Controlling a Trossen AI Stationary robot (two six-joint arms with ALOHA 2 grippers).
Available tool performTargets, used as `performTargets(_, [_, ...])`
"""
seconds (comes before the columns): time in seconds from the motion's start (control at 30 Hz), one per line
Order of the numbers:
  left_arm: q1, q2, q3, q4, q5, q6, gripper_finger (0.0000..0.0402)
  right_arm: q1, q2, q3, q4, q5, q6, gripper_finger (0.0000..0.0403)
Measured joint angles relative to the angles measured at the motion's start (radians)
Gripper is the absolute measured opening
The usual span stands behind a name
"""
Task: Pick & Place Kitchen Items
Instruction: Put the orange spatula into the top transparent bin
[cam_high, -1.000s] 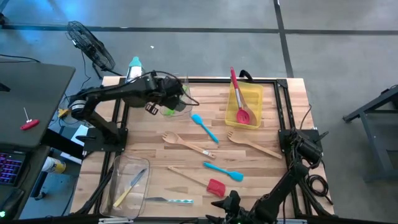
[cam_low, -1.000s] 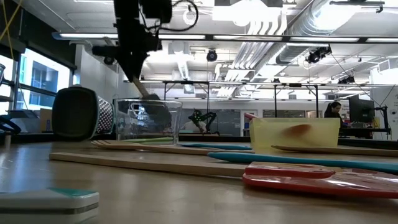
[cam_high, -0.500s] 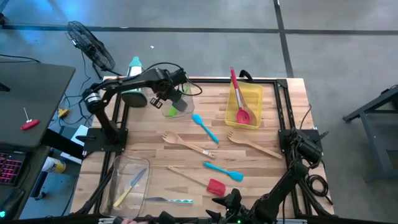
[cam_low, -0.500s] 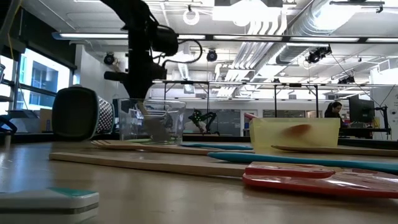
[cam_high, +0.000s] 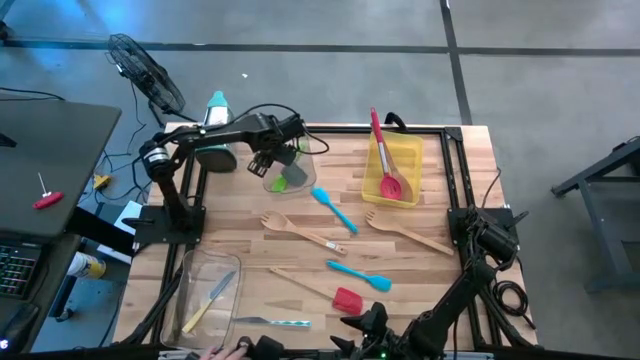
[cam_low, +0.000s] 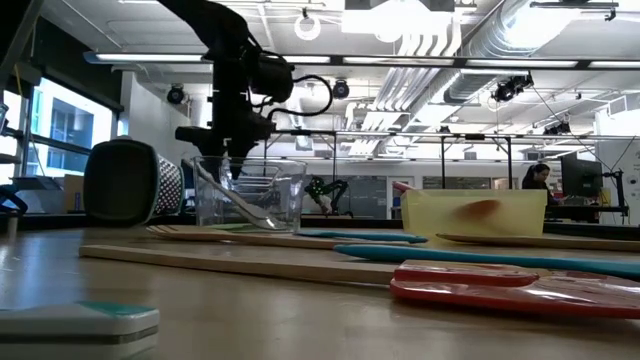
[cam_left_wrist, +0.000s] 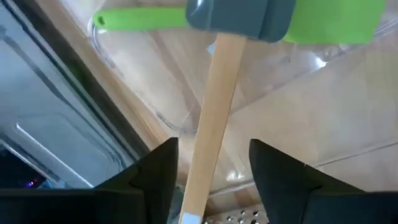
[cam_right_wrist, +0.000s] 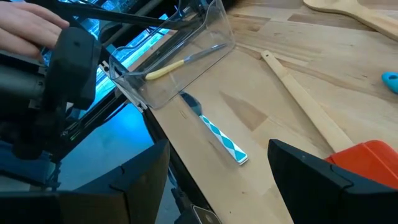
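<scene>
Left hand (cam_high: 268, 158) over clear bin (cam_high: 290, 172) at counter's 11 o'clock, fingers parted, grey spatula (cam_left_wrist: 239, 18) released inside; next: lift clear, fetch another utensil.

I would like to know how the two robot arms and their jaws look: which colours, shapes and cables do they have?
Both arms are black, built of rounded jointed segments. The left arm has a pale ring at one joint and a thin black cable looping over its wrist; its gripper ends in two broad, flat black jaws. The right arm carries coiled black cables near its base; the right gripper has the same dark angular jaws.
</scene>
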Motion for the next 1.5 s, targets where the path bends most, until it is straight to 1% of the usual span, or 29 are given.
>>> performTargets(0.1, [-0.006,0.000,0.000,0.003,-0.009,-0.001,0.0203,-0.002,0.000,0.000,0.000,0.000,0.000,0.0265])
performTargets(0.17, [-0.014,0.000,0.000,0.003,-0.048,-0.002,0.0204,-0.002,0.000,0.000,-0.002,0.001,-0.002,0.0265])
performTargets(0.37, [-0.063,0.000,0.000,0.002,-0.331,-0.027,0.0205,-0.005,0.000,0.000,-0.021,0.005,-0.003,0.0265])
performTargets(0.43, [-0.087,0.000,0.001,0.004,-0.393,-0.029,0.0206,-0.006,0.000,0.000,-0.024,0.005,-0.007,0.0265])
performTargets(0.63, [-0.192,-0.001,0.001,-0.011,-0.495,-0.084,0.0206,-0.007,0.000,0.000,-0.026,0.003,-0.036,0.0265])
performTargets(0.73, [-0.254,-0.013,0.002,-0.055,-0.522,-0.131,0.0206,-0.007,0.000,0.000,-0.029,-0.001,-0.057,0.0265])
performTargets(0.8, [-0.295,-0.024,0.004,-0.075,-0.521,-0.190,0.0206,-0.007,0.000,0.000,-0.030,-0.001,-0.064,0.0265])
performTargets(0.9, [-0.367,-0.048,0.004,-0.168,-0.478,-0.345,0.0207,-0.008,0.000,0.000,-0.030,-0.002,-0.095,0.0265])
performTargets(0.93, [-0.392,-0.059,0.005,-0.219,-0.438,-0.418,0.0207,-0.008,0.000,0.000,-0.029,-0.002,-0.110,0.0265])
performTargets(1.0, [-0.451,-0.077,0.004,-0.316,-0.319,-0.576,0.0207,-0.008,0.000,0.000,-0.033,-0.004,-0.130,0.0265])
performTargets(1.07, [-0.502,-0.093,0.005,-0.375,-0.157,-0.725,0.0207,-0.008,0.000,0.000,-0.036,-0.010,-0.160,0.0265])
performTargets(1.13, [-0.549,-0.105,0.004,-0.405,0.029,-0.857,0.0207,-0.009,0.000,0.000,-0.040,-0.016,-0.188,0.0265])
performTargets(1.23, [-0.614,-0.112,0.003,-0.382,0.286,-0.999,0.0207,-0.014,0.000,0.000,-0.041,-0.024,-0.238,0.0265])
performTargets(1.27, [-0.640,-0.116,0.003,-0.368,0.354,-1.038,0.0207,-0.015,0.000,0.000,-0.040,-0.024,-0.252,0.0265])
performTargets(1.3, [-0.667,-0.118,0.003,-0.342,0.401,-1.069,0.0207,-0.018,0.000,0.000,-0.040,-0.024,-0.268,0.0265])
performTargets(1.37, [-0.721,-0.117,0.003,-0.288,0.458,-1.105,0.0207,-0.024,0.000,0.000,-0.041,-0.028,-0.294,0.0265])
performTargets(1.5, [-0.831,-0.116,0.003,-0.223,0.471,-1.158,0.0207,-0.034,0.000,0.000,-0.041,-0.061,-0.353,0.0265])
